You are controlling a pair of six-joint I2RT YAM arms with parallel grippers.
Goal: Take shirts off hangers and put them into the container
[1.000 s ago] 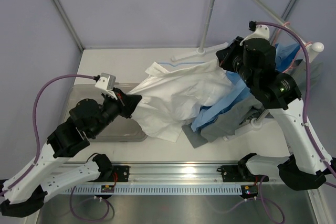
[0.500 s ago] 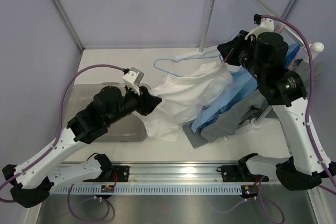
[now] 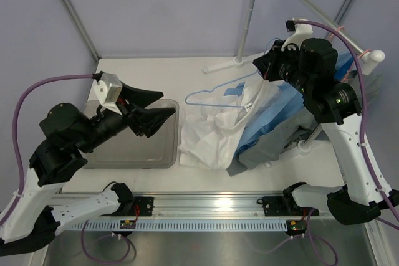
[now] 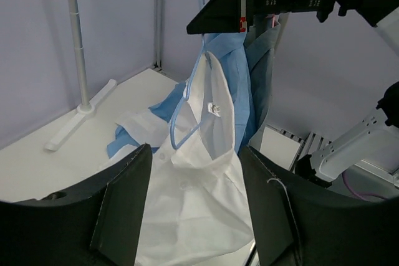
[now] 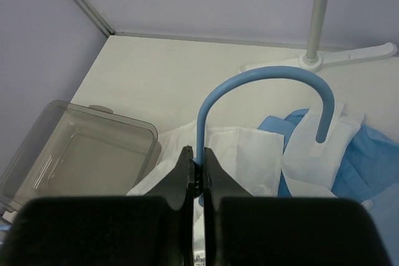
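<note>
Over the container (image 3: 142, 152), left tool (image 3: 168, 103) now gapes, white shirt (image 3: 209, 136) dropped; right tool (image 5: 196, 171) clamps blue hanger (image 5: 268, 73).

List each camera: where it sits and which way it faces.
Top external: above, behind the bases, looking down at the table; left arm and right arm show.
Left wrist: on the left arm, facing the white shirt and right gripper; its open fingers frame the view.
Right wrist: looks down past its shut fingers at the container.
Shared: both wrist views show the light blue hanger.
</note>
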